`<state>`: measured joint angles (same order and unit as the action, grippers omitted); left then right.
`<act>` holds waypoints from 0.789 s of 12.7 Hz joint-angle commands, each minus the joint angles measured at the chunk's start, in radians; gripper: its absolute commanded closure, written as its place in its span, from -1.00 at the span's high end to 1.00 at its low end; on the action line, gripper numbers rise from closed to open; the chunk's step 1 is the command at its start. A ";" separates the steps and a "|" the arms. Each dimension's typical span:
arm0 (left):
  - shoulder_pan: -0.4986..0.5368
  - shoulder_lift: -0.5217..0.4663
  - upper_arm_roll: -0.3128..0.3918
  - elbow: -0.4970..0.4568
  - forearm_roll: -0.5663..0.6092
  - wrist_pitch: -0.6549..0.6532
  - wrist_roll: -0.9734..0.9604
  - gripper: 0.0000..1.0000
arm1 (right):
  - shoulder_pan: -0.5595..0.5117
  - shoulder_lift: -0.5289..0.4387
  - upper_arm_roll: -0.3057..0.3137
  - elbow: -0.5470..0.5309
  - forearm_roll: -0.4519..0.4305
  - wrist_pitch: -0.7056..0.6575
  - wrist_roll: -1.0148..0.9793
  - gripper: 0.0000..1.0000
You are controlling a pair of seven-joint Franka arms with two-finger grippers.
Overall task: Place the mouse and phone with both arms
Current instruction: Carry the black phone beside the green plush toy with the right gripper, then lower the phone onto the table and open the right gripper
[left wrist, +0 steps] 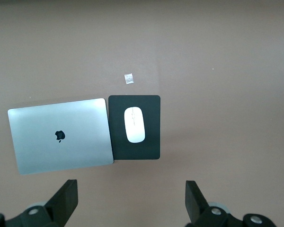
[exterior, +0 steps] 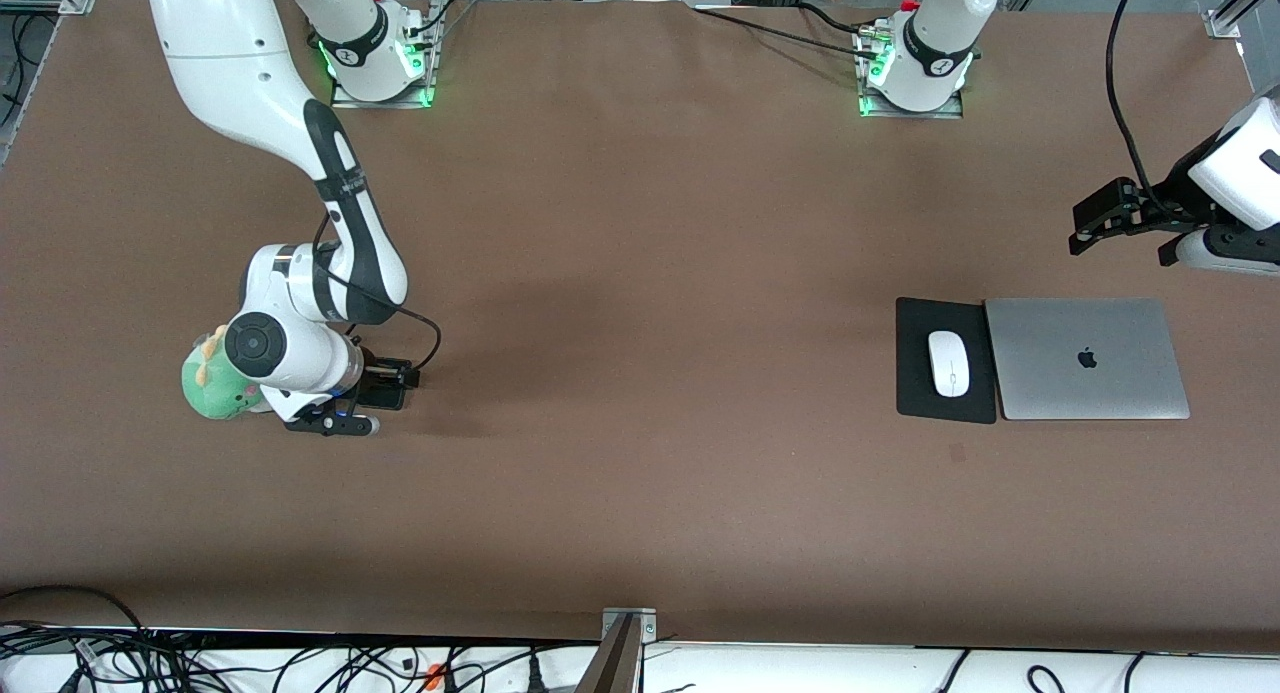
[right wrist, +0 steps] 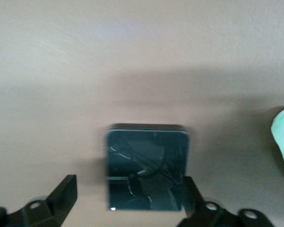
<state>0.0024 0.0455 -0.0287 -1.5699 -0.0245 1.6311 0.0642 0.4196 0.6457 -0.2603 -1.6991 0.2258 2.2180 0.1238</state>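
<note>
The right arm bends down at its end of the table; the right gripper [right wrist: 128, 201], jaws wide, straddles the phone [right wrist: 146, 165] beside a green plush toy [exterior: 212, 385]. The left gripper [left wrist: 131, 198] hangs open-jawed above the table. The mouse [exterior: 949, 363] lies on the mouse pad [exterior: 915, 358], touching a laptop [exterior: 1085, 358] (Apple logo).
</note>
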 commanded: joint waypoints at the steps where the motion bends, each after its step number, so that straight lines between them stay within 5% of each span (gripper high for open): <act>1: 0.001 -0.007 0.000 0.011 -0.003 -0.019 0.011 1.00 | 0.036 -0.119 0.000 0.035 0.012 -0.142 0.056 1.00; 10: 0.001 -0.009 0.000 0.011 -0.003 -0.019 0.011 1.00 | 0.031 -0.648 -0.026 0.021 -0.080 -0.579 0.019 1.00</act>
<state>0.0023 0.0454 -0.0289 -1.5685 -0.0245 1.6300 0.0642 0.4546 0.0735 -0.2898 -1.6321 0.1734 1.6725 0.1752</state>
